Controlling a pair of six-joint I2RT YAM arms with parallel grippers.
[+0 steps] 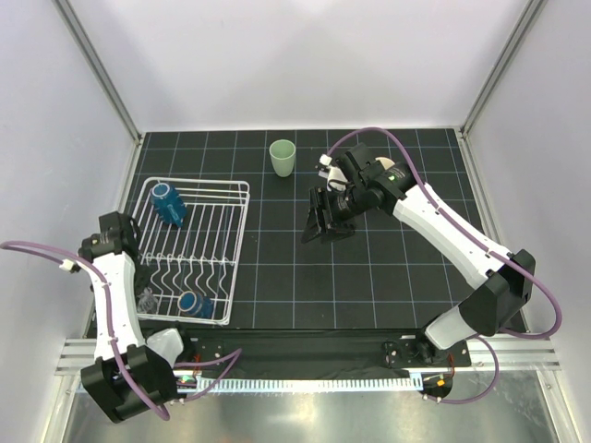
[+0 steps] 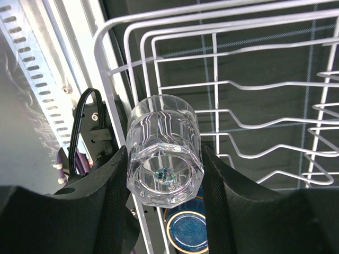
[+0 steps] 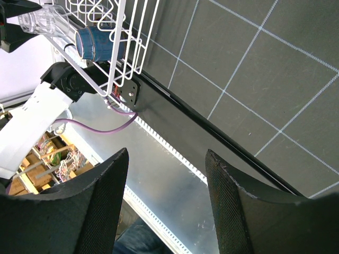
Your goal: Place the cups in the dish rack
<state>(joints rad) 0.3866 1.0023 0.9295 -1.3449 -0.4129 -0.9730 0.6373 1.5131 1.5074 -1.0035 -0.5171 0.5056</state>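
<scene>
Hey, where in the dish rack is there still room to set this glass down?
Free: the middle and far right of the dish rack, between the blue mug in its far left corner and the smaller blue mug at its near edge. Crowded: the near left corner, where the left fingers hold the glass near that smaller mug.

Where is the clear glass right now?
In the left wrist view, the glass sits clamped in the left gripper jaws, over the rack's near left edge, close to a blue mug.
</scene>
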